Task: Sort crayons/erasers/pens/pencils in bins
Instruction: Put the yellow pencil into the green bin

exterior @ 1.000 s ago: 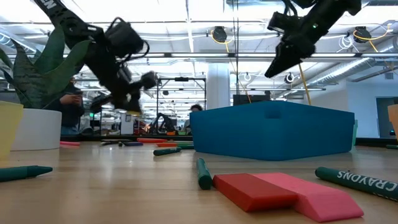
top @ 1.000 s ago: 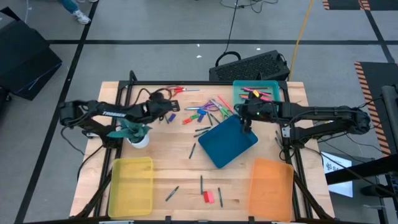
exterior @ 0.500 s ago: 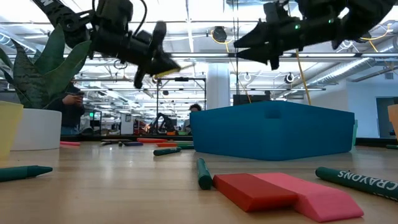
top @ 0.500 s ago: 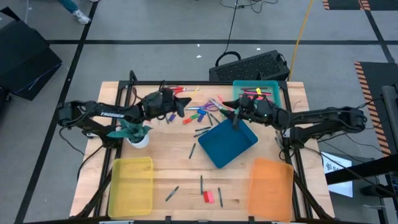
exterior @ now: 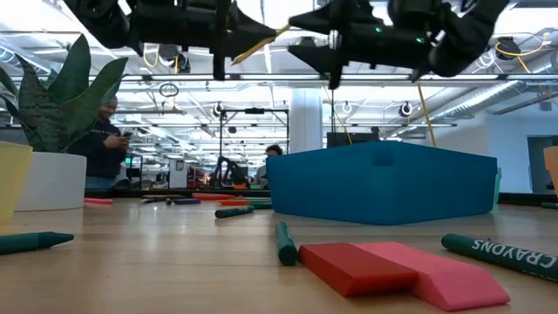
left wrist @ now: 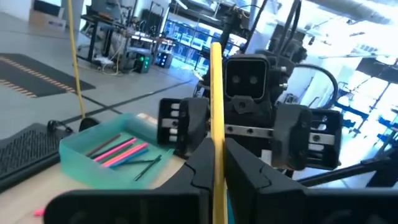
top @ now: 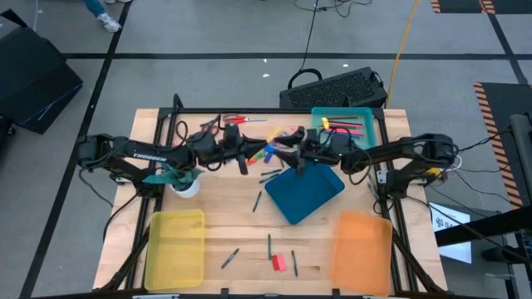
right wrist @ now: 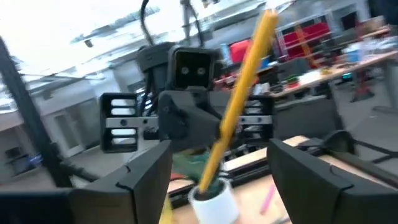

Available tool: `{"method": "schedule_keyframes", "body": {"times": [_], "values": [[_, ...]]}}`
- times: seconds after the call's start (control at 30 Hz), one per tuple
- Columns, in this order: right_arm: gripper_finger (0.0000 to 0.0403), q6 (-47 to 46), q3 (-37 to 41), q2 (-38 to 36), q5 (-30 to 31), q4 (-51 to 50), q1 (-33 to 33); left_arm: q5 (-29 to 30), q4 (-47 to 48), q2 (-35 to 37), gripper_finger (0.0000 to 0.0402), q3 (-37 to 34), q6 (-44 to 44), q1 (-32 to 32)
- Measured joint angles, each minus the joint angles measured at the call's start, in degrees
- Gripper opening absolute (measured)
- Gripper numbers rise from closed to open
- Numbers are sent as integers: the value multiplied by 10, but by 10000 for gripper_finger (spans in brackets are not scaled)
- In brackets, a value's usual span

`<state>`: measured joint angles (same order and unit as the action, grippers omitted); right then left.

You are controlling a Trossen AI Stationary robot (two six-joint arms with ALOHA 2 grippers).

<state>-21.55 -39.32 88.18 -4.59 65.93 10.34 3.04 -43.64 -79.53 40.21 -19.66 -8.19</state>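
The left end effector (top: 246,157) was clenched on a long yellow pencil (left wrist: 216,118) above the bench (top: 224,216), facing the right end effector (top: 287,159), spread wide. Red and pink block erasers (top: 278,262) lay between the translucent yellow bin (top: 174,249) and translucent orange bin (top: 362,249).

Table (top: 233,224): pale wood, visible grain, matt. Yellow bin (top: 174,249), orange bin (top: 362,252), teal bin (top: 320,124): translucent plastic, smooth. Dark blue bin (top: 309,193): opaque plastic, dull sheen. Red eraser (exterior: 356,266) and pink eraser (exterior: 445,277): matt, rubbery. Pencil (left wrist: 216,118): yellow, glossy paint. Left gripper (left wrist: 214,171) and right gripper (right wrist: 214,171): black matt plastic. Plant pot (exterior: 54,181): white, smooth.
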Motion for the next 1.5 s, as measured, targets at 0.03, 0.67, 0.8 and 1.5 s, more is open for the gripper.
{"method": "schedule_keyframes", "body": {"times": [0.03,0.67,0.8,1.5], "values": [[251,0,-11,6,-2,-4,-2,2,1,0,26,1,4,4],[160,27,-60,12,0,-21,-3,5,-2,0,26,2,22,31],[115,45,-60,12,0,-21,-3,5,-2,0,26,2,28,31],[16,241,-94,-166,-15,-476,26,25,137,63,228,2,126,70]]}}
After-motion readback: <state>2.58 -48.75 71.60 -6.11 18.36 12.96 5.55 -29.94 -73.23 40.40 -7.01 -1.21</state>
